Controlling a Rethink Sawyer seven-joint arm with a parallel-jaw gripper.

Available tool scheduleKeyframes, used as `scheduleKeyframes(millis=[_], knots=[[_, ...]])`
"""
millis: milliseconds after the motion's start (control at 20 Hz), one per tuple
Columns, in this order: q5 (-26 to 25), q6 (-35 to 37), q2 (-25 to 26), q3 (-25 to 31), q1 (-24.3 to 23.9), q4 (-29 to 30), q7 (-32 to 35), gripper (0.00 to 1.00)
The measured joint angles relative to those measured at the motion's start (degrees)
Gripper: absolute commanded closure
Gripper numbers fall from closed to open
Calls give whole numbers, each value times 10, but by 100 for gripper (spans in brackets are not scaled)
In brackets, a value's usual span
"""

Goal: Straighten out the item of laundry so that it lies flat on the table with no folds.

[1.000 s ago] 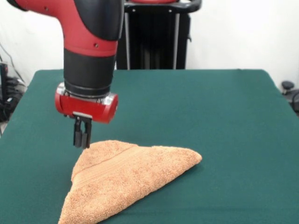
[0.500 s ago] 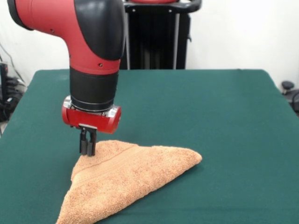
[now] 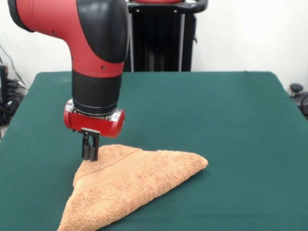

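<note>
Towel (image 3: 130,185) is sitting folded over into a rough triangle on the near left part of the table (image 3: 226,144), with its bottom corner running off the lower edge of the shot and one rounded corner poking out to the right. You can see a woven band running across the top layer, so it's definitely doubled up, not lying flat. Just behind that, the gripper (image 3: 90,155) is coming straight down onto the far left corner of the towel, fingers looking pressed close together with the tips right at the cloth, though I can't tell if they're actually pinching any of it. Above that the red and black arm (image 3: 96,57) is standing upright, filling the upper left
</note>
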Motion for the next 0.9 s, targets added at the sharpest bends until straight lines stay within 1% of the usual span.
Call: scheduleKeyframes(millis=[650, 700, 900], knots=[[-1, 0, -6, 0, -1, 0, 0, 100], [-1, 0, -10, 0, -1, 0, 0, 0], [-1, 0, -15, 0, 0, 0, 0, 0]])
